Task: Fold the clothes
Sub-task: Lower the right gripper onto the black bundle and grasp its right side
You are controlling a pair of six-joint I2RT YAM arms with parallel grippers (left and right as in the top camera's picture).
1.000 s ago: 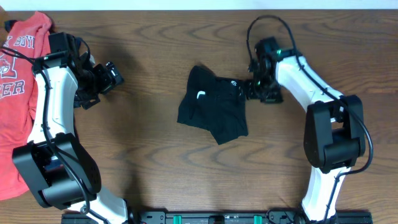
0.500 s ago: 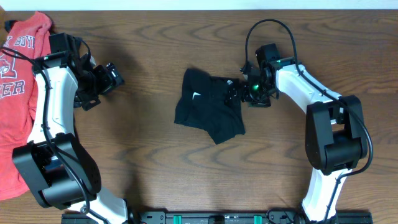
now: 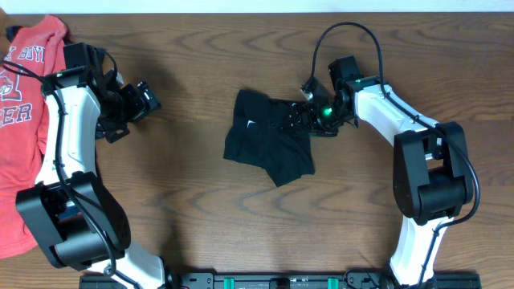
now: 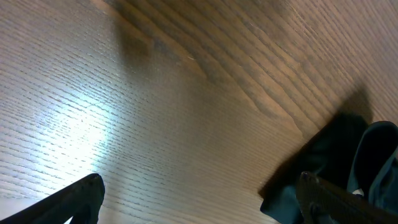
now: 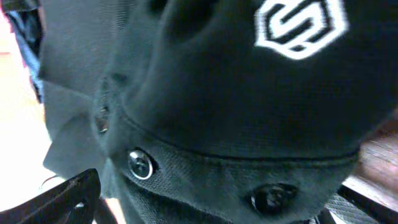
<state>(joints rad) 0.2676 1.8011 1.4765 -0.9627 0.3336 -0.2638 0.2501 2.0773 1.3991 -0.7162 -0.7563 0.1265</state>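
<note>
A black short-sleeved shirt [image 3: 269,148] with small white logo prints lies crumpled at the table's middle. My right gripper [image 3: 301,118] is pushed into its upper right edge. In the right wrist view the buttoned placket [image 5: 205,168] and a white logo [image 5: 300,22] fill the frame, with the fabric between the wide-open jaws of the right gripper [image 5: 217,194]. My left gripper [image 3: 148,96] hovers open over bare wood to the left of the shirt. The left wrist view shows the left gripper [image 4: 205,208] empty and the black shirt [image 4: 339,155] at the right edge.
An orange-red lettered T-shirt [image 3: 20,120] lies along the table's left edge, partly under the left arm. Bare brown wood [image 3: 193,193] surrounds the black shirt. The table's far edge [image 3: 241,11] meets a white wall.
My right gripper has slid left into the black shirt, nudging and bunching its right side leftward. The left arm has stayed still.
</note>
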